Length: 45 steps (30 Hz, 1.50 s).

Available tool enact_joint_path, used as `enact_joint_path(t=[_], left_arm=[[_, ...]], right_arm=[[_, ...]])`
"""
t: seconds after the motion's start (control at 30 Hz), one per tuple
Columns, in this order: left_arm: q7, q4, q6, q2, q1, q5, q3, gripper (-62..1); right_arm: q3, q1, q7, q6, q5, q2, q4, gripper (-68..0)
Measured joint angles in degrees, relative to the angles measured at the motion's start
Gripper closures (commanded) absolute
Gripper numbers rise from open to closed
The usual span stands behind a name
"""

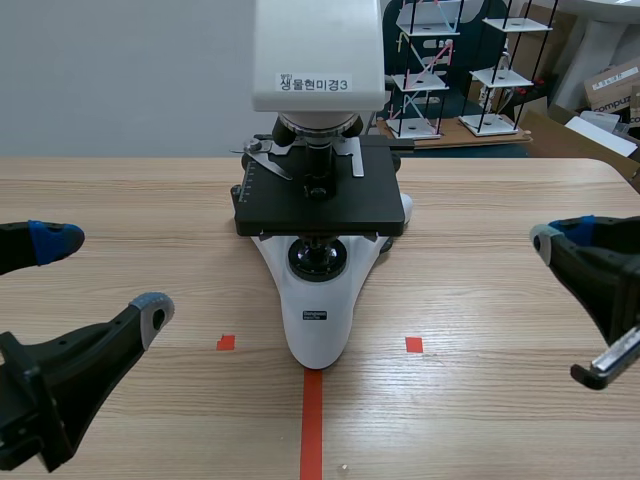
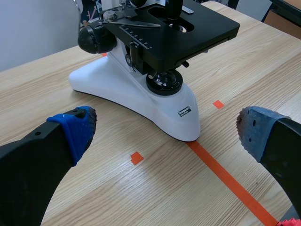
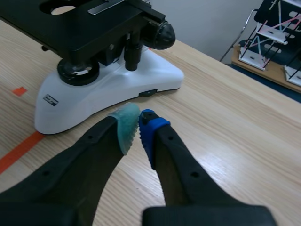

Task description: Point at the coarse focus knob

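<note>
A white microscope (image 1: 318,300) with a black stage (image 1: 318,195) stands at the middle of the table. Its black focus knob (image 2: 96,38) shows on one side in the left wrist view, and the matching knob (image 3: 162,34) on the other side in the right wrist view. My left gripper (image 1: 103,275) hangs open at the table's near left, well short of the microscope's base (image 2: 141,101). My right gripper (image 1: 548,238) is shut on nothing at the right, its pads (image 3: 126,125) together and aimed toward the base's side, a fair way below the knob.
Past the table's far edge at the back right stand black-and-white shelf models (image 1: 425,70) and cardboard boxes (image 1: 610,90). Bare wooden tabletop (image 1: 480,290) lies on both sides of the microscope.
</note>
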Motion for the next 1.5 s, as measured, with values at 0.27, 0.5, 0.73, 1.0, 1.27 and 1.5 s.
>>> enact_joint_path(t=[0.27,0.5,0.73,1.0,1.27,1.5], left_arm=[[0.0,0.0,0.0,0.0,0.0,0.0,0.0,-62.3],[0.0,0.0,0.0,0.0,0.0,0.0,0.0,-62.3],[0.0,0.0,0.0,0.0,0.0,0.0,0.0,-62.3],[0.0,0.0,0.0,0.0,0.0,0.0,0.0,-62.3],[0.0,0.0,0.0,0.0,0.0,0.0,0.0,-62.3],[0.0,0.0,0.0,0.0,0.0,0.0,0.0,-62.3]], right_arm=[[0.0,10.9,-0.6,0.1,0.0,4.6,-3.7,-0.9],[-3.1,24.5,-0.6,0.1,0.0,9.4,-12.7,-0.9],[-13.6,39.1,-0.4,0.1,0.0,13.8,-19.6,-0.9],[-28.1,55.4,-2.1,0.1,-1.2,14.2,-26.3,-0.9],[-41.0,68.1,-2.2,0.1,-1.3,13.6,-32.7,-0.9],[-50.4,77.2,-3.2,0.1,-1.6,10.5,-38.2,-0.9]])
